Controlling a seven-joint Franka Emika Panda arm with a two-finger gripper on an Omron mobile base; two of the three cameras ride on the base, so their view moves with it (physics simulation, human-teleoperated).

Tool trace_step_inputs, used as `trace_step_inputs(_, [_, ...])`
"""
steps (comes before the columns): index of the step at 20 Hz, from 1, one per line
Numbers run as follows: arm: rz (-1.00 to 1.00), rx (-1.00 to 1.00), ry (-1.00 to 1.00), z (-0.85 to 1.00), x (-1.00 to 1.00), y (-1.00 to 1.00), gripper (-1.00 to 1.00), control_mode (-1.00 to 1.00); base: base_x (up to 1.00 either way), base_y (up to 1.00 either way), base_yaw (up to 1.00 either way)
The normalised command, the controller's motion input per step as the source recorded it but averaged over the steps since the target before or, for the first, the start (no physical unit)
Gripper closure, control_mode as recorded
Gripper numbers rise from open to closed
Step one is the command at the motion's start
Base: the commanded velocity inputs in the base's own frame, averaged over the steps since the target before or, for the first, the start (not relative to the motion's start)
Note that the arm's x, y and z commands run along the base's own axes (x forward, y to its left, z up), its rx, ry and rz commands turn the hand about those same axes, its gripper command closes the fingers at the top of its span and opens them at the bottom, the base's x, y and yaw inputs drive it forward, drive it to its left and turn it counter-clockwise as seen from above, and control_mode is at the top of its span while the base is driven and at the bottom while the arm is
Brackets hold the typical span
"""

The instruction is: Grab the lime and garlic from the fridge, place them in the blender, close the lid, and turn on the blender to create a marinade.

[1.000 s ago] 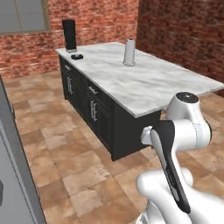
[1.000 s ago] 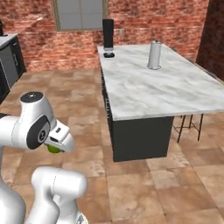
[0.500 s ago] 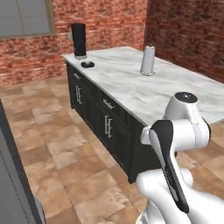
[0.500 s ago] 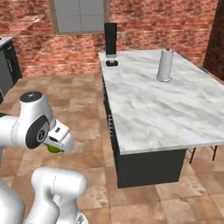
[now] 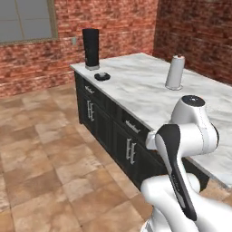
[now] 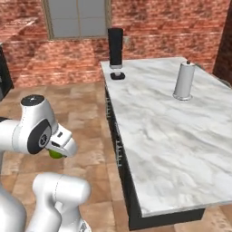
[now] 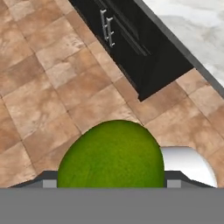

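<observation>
Lime (image 7: 111, 154) in the hand view, close to the camera: round, smooth-skinned, green all over, seated low between the finger tips, which are hidden behind it. From the right base view the same fruit (image 6: 55, 154) peeks out as a small green curve under the white hand, tucked close to the arm's big rounded joint. Gripper (image 6: 58, 152) closed around the lime, jaws spread about as wide as the fruit.

Island counter (image 6: 172, 131): pale marble top with grey veining, flat and glossy, over dark panelled cabinet fronts (image 5: 113, 131) with slim silver bar handles. Blender (image 5: 91, 49) at the far corner of the top: tall dark jug, straight-sided, matte black. Lid (image 5: 102, 76) just beside it on the marble, flat, black, rounded-square. Pale grey tapered roll (image 5: 175, 72) upright on a stand, well apart from the blender, nearer the right edge.

Floor (image 5: 41, 154): large terracotta tiles, mottled brown. Walls of red brick; grey-framed window (image 6: 78, 18) behind the blender.
</observation>
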Motion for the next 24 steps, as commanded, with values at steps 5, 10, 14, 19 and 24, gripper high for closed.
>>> trace_step_inputs(5, [0.0, 0.0, 0.0, 0.0, 0.0, 0.0, 1.0, 1.0, 1.0, 0.8, -0.28])
trace_step_inputs(10, [0.0, 0.0, 0.0, 0.0, 0.0, 0.0, 1.0, 1.0, 1.0, 0.93, -0.35])
trace_step_inputs(14, [0.0, 0.0, 0.0, 0.0, 0.0, 0.0, 1.0, 1.0, 1.0, 1.0, -0.39])
trace_step_inputs(19, [0.0, 0.0, 0.0, 0.0, 0.0, 0.0, 1.0, 1.0, 0.95, 1.0, -0.41])
trace_step_inputs(24, [0.0, 0.0, 0.0, 0.0, 0.0, 0.0, 1.0, 1.0, 0.69, 1.0, -0.4])
